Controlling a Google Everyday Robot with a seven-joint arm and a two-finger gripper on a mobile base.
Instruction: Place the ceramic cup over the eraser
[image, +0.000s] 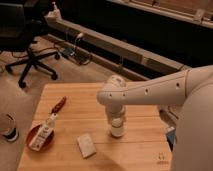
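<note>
The gripper (116, 124) points down over the cup (117, 131) at the bench (140, 150) centre; finger state unclear. At nine o'clock, a bowl (35, 145) holds a pale packet (41, 136).

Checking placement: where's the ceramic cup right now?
In the camera view the ceramic cup stands on the wooden table, right of centre, directly under the gripper, with the pale flat block to its left.
</note>
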